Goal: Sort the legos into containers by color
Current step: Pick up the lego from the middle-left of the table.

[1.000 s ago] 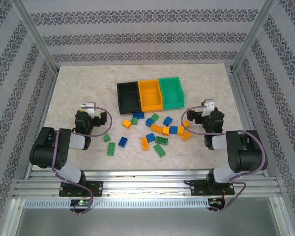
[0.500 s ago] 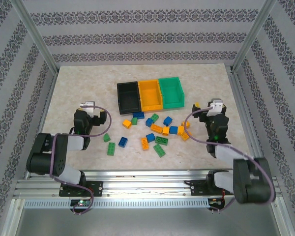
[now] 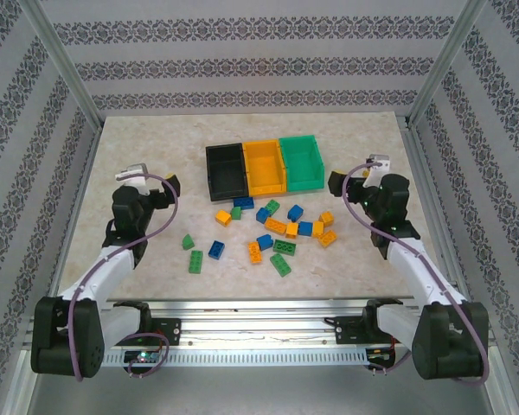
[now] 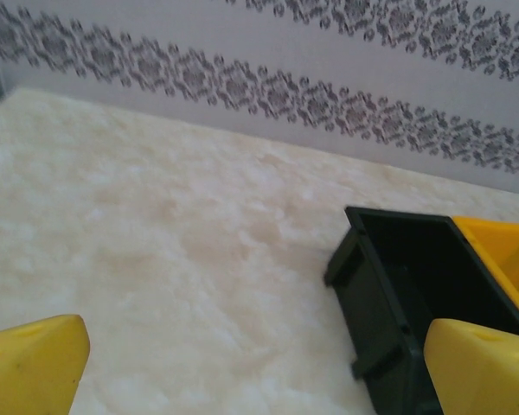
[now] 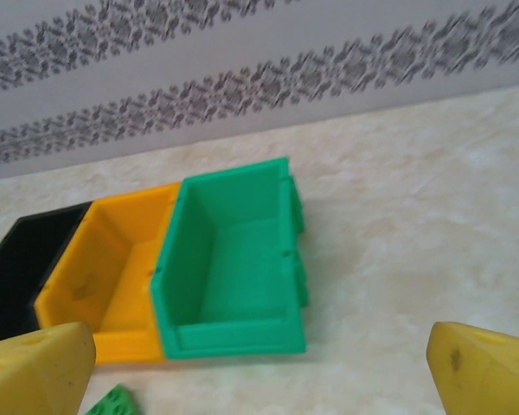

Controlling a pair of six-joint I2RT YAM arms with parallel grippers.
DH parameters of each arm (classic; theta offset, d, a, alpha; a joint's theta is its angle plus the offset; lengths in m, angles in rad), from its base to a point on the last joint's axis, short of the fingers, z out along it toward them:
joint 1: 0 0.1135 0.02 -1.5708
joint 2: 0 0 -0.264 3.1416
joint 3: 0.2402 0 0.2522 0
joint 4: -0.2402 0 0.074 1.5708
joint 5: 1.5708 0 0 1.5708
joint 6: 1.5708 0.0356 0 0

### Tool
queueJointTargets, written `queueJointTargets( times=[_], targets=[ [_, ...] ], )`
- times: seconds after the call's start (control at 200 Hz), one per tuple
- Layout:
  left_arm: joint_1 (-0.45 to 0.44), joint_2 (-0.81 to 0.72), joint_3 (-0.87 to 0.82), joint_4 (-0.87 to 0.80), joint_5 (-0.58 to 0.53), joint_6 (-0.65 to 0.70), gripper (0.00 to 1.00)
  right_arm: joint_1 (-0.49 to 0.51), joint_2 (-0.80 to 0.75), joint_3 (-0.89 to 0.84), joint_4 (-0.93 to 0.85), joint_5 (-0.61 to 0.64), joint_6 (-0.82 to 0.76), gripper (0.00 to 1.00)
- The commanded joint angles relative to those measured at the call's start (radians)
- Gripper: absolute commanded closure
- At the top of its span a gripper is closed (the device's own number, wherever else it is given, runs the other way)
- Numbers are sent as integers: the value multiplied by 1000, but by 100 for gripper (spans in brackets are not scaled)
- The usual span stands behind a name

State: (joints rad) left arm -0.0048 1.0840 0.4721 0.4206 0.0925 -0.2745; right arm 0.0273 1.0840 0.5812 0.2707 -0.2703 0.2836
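1. The legos [image 3: 277, 229], green, blue and orange-yellow, lie scattered on the table just in front of the containers [image 3: 262, 166].
2. The containers stand in a joined row: black, orange-yellow, green.
3. The left gripper [image 4: 258, 370], released and spread wide, hovers left of the bricks on an outstretched arm, facing the black bin.
4. The right gripper [image 5: 259, 372], equally wide and released, hovers right of the pile, facing the green bin.
5. The table [image 3: 138, 138] is pale and marbled, ringed by patterned striped walls [image 3: 242, 65].

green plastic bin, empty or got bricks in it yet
Empty: the green rectangular plastic bin shows a bare floor in the right wrist view.
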Motion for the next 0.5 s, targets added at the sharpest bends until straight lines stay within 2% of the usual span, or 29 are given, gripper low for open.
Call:
queueJointTargets(
  times=[0.0,0.215,0.38,0.495],
  targets=[
    [14,-25,72,-282,102,-115,0,23,42,31,-52,-123,112,2],
    [14,-17,208,-625,127,-103,0,128,127,25,-5,-124,120,2],
    [11,-3,266,-799,152,-86,0,232,143,0,-3,0,52,2],
    [11,34,274,-876,258,-97,0,308,182,1,5,76,9,2]
  ],
)
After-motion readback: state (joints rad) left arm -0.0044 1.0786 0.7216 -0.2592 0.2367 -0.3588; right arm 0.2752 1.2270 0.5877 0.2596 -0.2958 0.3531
